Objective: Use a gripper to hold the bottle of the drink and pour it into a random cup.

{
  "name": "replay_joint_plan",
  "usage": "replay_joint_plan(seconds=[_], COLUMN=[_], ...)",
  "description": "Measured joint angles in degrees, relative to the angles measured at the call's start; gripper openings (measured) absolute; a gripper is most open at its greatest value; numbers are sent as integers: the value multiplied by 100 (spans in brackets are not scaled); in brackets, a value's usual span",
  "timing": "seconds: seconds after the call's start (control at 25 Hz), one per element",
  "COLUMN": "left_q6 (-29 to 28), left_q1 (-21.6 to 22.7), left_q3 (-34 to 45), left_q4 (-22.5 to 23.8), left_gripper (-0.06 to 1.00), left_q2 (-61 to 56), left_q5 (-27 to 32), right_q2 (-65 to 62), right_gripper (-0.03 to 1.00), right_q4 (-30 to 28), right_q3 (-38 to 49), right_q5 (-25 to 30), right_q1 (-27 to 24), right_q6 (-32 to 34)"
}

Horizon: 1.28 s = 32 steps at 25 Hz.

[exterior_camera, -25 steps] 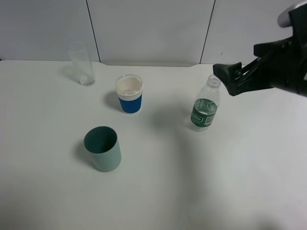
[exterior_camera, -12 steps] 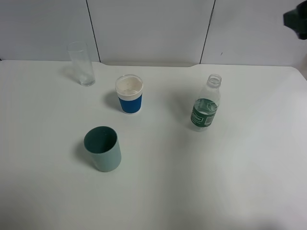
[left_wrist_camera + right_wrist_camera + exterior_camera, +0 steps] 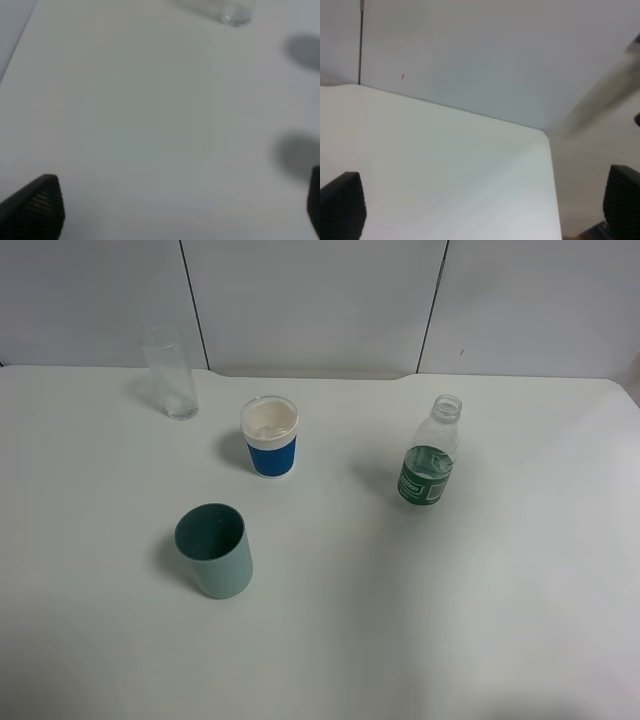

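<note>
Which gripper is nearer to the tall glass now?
Probably left. The left gripper sees the base of the tall glass ahead of it; the right gripper sees only the table and wall. Neither appears overhead.

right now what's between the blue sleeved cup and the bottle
Nothing: only bare white table lies between the cup and the bottle, seen in the exterior high view.

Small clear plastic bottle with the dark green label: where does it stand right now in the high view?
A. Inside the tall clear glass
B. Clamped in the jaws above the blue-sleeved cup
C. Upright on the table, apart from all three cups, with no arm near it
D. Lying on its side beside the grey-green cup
C: the small clear plastic bottle with the dark green label stands upright and alone on the white table, with no arm in the high view.
</note>
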Motion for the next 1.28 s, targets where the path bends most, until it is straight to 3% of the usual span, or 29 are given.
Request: replay_joint_plan(seconds=[0.36, 0.44, 0.6, 0.96, 1.28], left_q6=[0, 0, 0, 0, 0], left_q1=[0, 0, 0, 0, 0], left_q3=[0, 0, 0, 0, 0], left_q4=[0, 0, 0, 0, 0], left_gripper=[98, 98, 98, 98, 98], left_q2=[0, 0, 0, 0, 0], left_q5=[0, 0, 0, 0, 0], right_q2=[-1663, -2074, -2469, -3163, -3650], right_gripper=[94, 94, 94, 94, 94], right_q4=[81, 100, 124, 247, 387], right_q3=[0, 0, 0, 0, 355], right_q5=[1431, 2147, 2893, 3383, 3381], right_q1=[-2, -2, 14, 90, 90], right_q6=[187, 289, 477, 742, 735])
